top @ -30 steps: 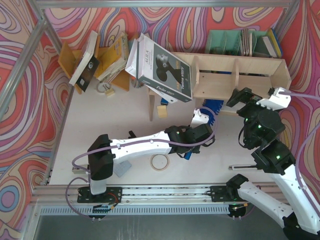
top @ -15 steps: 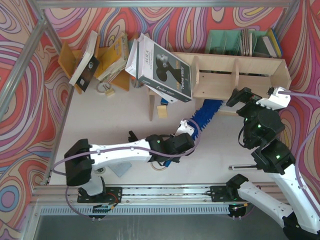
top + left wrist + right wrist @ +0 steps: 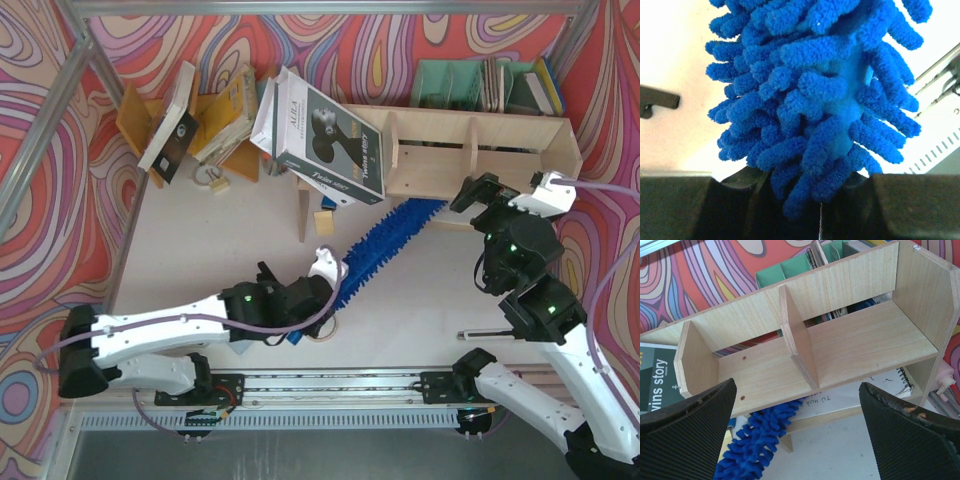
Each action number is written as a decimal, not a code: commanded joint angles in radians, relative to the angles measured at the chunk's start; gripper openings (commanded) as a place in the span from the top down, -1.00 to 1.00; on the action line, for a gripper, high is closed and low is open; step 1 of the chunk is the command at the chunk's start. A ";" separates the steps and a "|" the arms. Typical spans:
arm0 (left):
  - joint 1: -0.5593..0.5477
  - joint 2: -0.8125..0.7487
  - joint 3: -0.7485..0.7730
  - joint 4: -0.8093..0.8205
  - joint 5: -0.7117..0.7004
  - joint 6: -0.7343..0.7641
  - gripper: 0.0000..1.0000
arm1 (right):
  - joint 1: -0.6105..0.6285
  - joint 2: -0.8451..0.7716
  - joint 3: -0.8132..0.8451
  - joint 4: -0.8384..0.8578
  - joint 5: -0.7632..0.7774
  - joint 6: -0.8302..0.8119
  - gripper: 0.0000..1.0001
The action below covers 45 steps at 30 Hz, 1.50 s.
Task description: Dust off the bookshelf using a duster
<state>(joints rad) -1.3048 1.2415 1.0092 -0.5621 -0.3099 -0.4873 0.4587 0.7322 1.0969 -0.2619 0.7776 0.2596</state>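
- Left pincer (image 3: 324, 276) was clamped tight on the duster (image 3: 385, 238), right at the near end of it. In the wrist view the blue fluff filled nearly everything and bulged out between the two dark fingers (image 3: 675, 205).
- I could see just the end of the handle. It stuck out past the grip, on the side away from the fluff.
- From that pincer the duster ran diagonally up and to the right across the surface (image 3: 200, 240). Its far tip was tucked in under the bookshelf (image 3: 480, 150), roughly below the left compartment.
- The right wrist camera showed the same thing: the fluffy end poked out under the plywood board, at the lower left of the view. Whether it was actually touching the wood, I couldn't tell.
- Right pincer (image 3: 797, 386) had its jaws spread wide with nothing in them. It hung in front of the right half of the bookshelf, facing the compartments and well apart from the duster.
- A big black-and-white book (image 3: 325, 135) leaned on the left end of the bookshelf.
- A teal organiser (image 3: 450, 85) sat just behind it, by the wall.
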 commanded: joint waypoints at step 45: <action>-0.051 -0.391 -0.074 -0.439 -0.220 -0.430 1.00 | 0.000 0.057 0.028 0.014 0.012 0.033 -0.98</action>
<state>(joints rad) -1.3548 0.8207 0.9207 -1.1484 -0.4236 -0.9131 0.4587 0.7883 1.1248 -0.2619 0.7811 0.2783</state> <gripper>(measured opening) 0.343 0.987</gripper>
